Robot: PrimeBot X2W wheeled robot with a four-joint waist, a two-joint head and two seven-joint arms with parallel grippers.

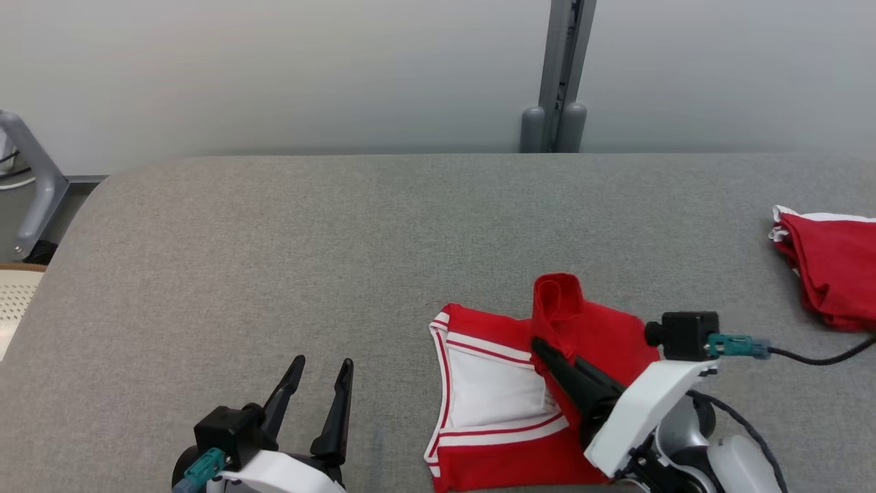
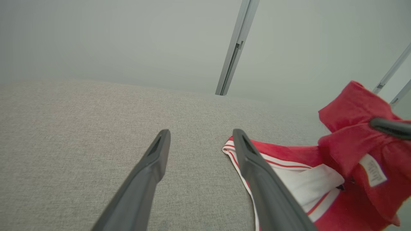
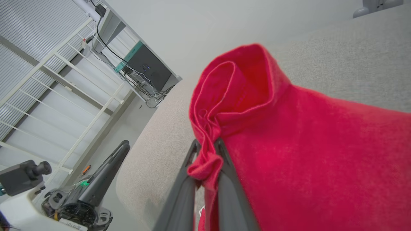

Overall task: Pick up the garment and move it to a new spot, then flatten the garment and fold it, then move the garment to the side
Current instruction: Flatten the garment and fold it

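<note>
The right claw (image 1: pixel 539 348) was pinched nearly closed on a bunched fold of the garment (image 1: pixel 493 394). Its two dark fingers (image 3: pixel 231 202) nipped the cloth just below a rolled hump that stood up past their tips. In the right wrist view, gathered red fabric squeezed out between the fingers and draped over them. The garment, red with a white panel and red-and-white striped bands, lay on the grey worktop (image 1: pixel 274 260) at about 5 o'clock in the head view. Most of it was flat, and the gripped fold rose from its 1 o'clock part. A small white label (image 2: pixel 372 170) showed on the raised portion in the left wrist view. The left claw (image 1: pixel 323 363) sat at about 7 o'clock in the head view with its fingers spread wide and nothing between them. It was clear of the garment, which lay on its 3 o'clock side. Its tips were held above the worktop, not touching it. A second red cloth (image 1: pixel 835 274) with white edging lay at 3 o'clock by the view's edge, well apart from the garment. A grey post (image 1: pixel 562 68) stood at about 1 o'clock beyond the worktop's far edge.
</note>
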